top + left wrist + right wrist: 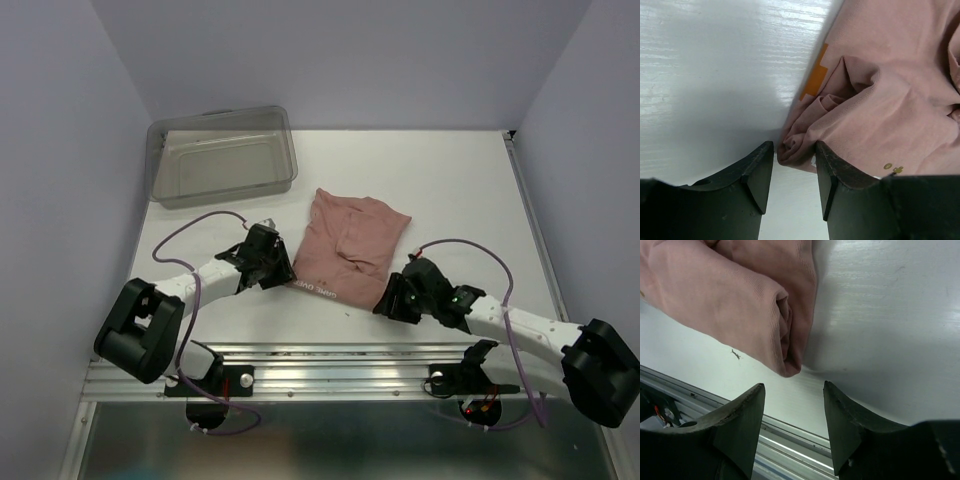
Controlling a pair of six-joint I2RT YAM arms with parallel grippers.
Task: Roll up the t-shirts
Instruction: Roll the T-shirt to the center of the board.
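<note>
The dusty-pink t-shirt (350, 240) lies folded at the table's middle, its near edge folded over loosely. My left gripper (287, 277) is at the fold's left end and my right gripper (387, 300) at its right end. In the left wrist view the left gripper (794, 147) is open, with the bunched end of the t-shirt (880, 100) right at its fingertips and an orange print (816, 75) showing. In the right wrist view the right gripper (793, 387) is open and empty. The folded end of the t-shirt (740, 305) lies just beyond its tips.
A clear grey plastic bin (222, 155) stands at the back left of the white table (450, 180). A metal rail (330, 365) runs along the near edge, close under the right gripper. Walls close in both sides.
</note>
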